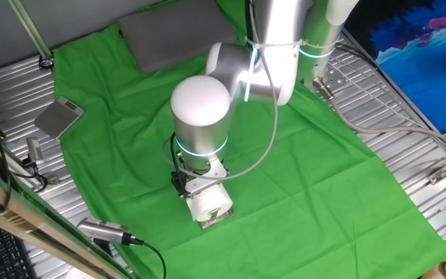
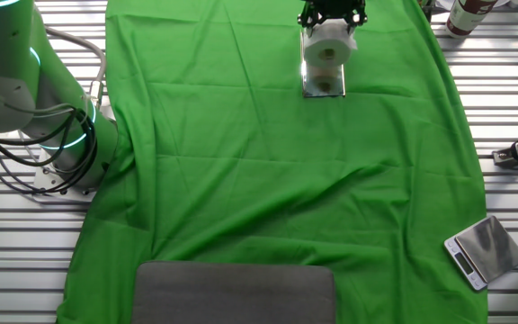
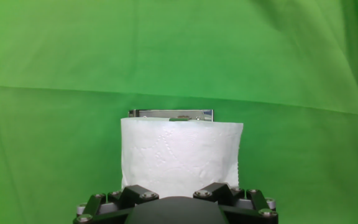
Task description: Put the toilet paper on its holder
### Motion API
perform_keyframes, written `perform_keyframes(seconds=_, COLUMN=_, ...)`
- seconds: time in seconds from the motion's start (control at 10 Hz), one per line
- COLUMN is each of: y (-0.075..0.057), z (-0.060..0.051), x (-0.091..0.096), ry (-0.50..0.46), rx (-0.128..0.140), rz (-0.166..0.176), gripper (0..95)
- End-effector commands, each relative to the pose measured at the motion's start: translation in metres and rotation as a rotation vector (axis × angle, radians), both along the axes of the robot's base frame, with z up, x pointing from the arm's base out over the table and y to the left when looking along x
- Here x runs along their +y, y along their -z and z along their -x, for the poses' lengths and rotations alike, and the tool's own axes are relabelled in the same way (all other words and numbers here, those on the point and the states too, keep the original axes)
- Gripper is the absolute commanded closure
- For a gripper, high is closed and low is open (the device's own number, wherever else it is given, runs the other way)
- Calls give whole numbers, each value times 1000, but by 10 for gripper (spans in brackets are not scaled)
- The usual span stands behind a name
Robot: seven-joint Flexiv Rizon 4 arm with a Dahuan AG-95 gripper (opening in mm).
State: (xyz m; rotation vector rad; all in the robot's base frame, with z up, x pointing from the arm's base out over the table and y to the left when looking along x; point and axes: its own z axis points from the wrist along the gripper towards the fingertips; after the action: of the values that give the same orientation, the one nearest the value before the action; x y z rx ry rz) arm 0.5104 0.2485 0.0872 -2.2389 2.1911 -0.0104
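Where a metal slatted table [image 2: 511, 108] is draped with a wide, wrinkled green cloth [image 2: 277, 180], a large silver robot arm [image 1: 200, 116] reaches down toward the cloth's edge. In one fixed view the arm's wrist hides most of the claw [image 1: 200, 184]. Beneath it lies the plain white cylindrical roll of toilet paper [image 1: 210, 203], on its side, hollow core facing outward. In the other fixed view the roll sits at the far end of the cloth, directly over the small shiny chrome rectangular holder [image 2: 324, 84], whose plate mirrors it. From the hand view, the paper fills the near centre, with the holder's edge showing just beyond it. The black claw appears to be pinching the roll, though its fingertips are hidden, so the grip cannot be confirmed. Judging by this, the roll has reached the holder; whether the bar passes through the core is unclear, and letting go remains.
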Motion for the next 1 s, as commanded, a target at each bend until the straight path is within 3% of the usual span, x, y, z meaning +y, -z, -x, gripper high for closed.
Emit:
perform_keyframes(seconds=0.1, y=0, z=0, x=0, ry=-2, rx=1, rz=3, gripper=950)
perform_keyframes(seconds=0.4, y=0, z=0, x=0, ry=-6, rx=1, rz=3, gripper=950)
perform_keyframes(seconds=0.5, y=0, z=0, x=0, ry=-17, rx=1, rz=3, gripper=760)
perform_keyframes(seconds=0.6, y=1, z=0, x=0, ry=-22, rx=1, rz=3, gripper=760)
perform_keyframes(seconds=0.7, y=1, z=0, x=0, ry=-31, rx=3, rz=1, gripper=380)
perform_keyframes(seconds=1.0, y=1, z=0, x=0, ry=-42, rx=4, rz=-2, gripper=380)
